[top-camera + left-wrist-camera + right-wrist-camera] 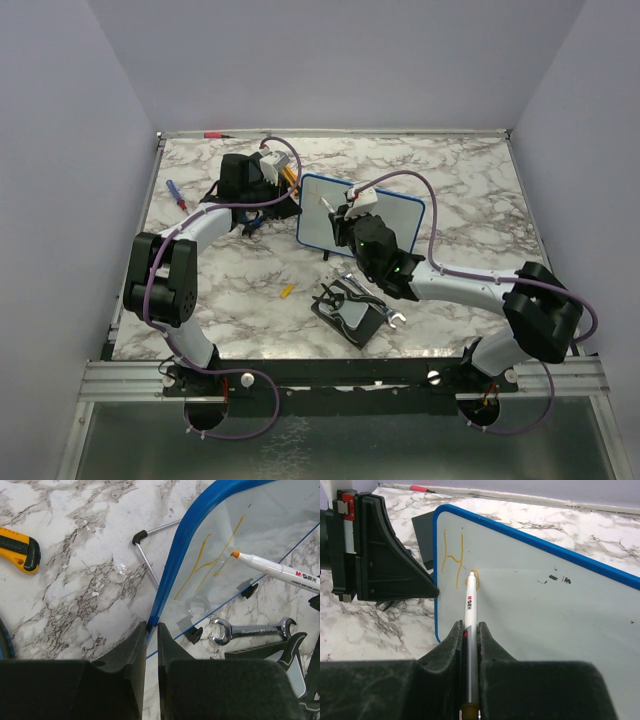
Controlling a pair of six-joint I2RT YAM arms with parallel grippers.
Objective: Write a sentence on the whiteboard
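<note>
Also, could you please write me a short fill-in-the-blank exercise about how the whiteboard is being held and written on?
The right gripper holds a marker with ___ ink.
The left gripper, jaws shut, clamps the whiteboard by its ___ rim.
The sentence begins with the letter ___.
Missing words: orange; blue; H.

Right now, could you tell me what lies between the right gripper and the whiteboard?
A white marker, clamped in the right gripper, tip on the whiteboard; right wrist view.

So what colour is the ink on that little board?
Orange-yellow. The sentence, barely started on the whiteboard, shows best in the right wrist view.
</note>
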